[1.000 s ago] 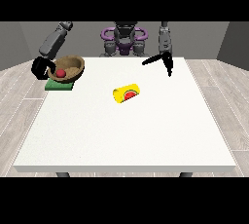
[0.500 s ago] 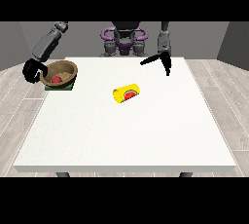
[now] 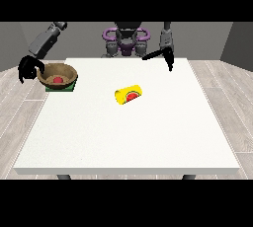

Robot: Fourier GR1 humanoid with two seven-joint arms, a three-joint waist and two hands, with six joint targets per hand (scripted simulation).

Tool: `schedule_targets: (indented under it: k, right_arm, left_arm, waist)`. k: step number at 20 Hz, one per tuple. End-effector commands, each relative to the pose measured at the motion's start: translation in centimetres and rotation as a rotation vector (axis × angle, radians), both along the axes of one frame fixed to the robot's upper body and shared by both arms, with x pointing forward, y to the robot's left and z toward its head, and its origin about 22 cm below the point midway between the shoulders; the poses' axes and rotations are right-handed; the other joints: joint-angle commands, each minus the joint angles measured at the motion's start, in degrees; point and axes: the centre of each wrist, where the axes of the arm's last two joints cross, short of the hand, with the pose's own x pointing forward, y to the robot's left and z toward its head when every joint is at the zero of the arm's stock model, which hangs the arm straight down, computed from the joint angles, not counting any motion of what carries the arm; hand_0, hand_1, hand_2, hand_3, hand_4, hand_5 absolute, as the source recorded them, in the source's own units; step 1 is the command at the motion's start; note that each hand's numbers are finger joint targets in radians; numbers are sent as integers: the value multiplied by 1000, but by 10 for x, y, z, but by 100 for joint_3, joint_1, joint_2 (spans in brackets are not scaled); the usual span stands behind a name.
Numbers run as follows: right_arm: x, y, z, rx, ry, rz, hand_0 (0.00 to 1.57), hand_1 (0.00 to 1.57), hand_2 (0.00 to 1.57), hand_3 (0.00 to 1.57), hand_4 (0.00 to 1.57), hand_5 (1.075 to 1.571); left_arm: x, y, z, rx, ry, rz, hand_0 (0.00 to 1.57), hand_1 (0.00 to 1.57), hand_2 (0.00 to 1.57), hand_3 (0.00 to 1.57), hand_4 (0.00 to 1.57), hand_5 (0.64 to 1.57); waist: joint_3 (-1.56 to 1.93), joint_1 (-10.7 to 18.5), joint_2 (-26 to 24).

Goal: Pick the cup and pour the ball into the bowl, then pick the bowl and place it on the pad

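Note:
A brown wooden bowl [image 3: 58, 74] sits on the green pad [image 3: 71, 87] at the table's far left, with the red ball [image 3: 58, 79] inside it. The hand at the view's left [image 3: 28, 66] is at the bowl's left rim, past the table's edge, its fingers curled at that rim. The yellow cup [image 3: 128, 94] lies on its side in the middle of the table, its red printed picture facing the camera. The hand at the view's right [image 3: 165, 54] hangs above the far right of the table with fingers straight, holding nothing.
The white table [image 3: 128, 137] spreads wide in front of the cup. The robot's purple and grey torso [image 3: 126, 38] stands behind the far edge. Grey wooden floor surrounds the table.
The hand at the view's left has carried the bowl with the ball leftwards and lower, onto the green pad. The cup and the other hand have stayed put.

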Motion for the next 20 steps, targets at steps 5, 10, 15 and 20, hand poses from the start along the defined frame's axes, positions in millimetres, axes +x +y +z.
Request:
schedule_targets:
  k: [5, 10, 15, 20]
  right_arm:
    - [-6, -3, -8, -31, 32, 8, 1571, 1571, 1571, 1023, 731, 1569]
    - [-8, 12, -37, -140, 144, 61, 1571, 1571, 1571, 1207, 675, 1558]
    - [-24, -31, 23, -189, 122, -129, 751, 751, 473, 739, 0, 1514]
    - [-21, -32, 32, -220, 92, -128, 0, 0, 405, 238, 0, 1487]
  left_arm:
    - [-12, 11, 4, -20, -23, -42, 0, 0, 0, 0, 0, 1567]
    - [-10, 6, 12, -17, 23, -15, 0, 0, 0, 0, 0, 1565]
    - [-28, 4, 23, -2, -69, -21, 0, 0, 0, 0, 0, 1565]
    - [-35, 13, 25, -27, -70, 21, 0, 0, 0, 0, 0, 1565]
  waist:
    - [0, 122, 142]
    - [1, -45, -94]
    - [5, 64, 378]
    - [3, -78, 412]
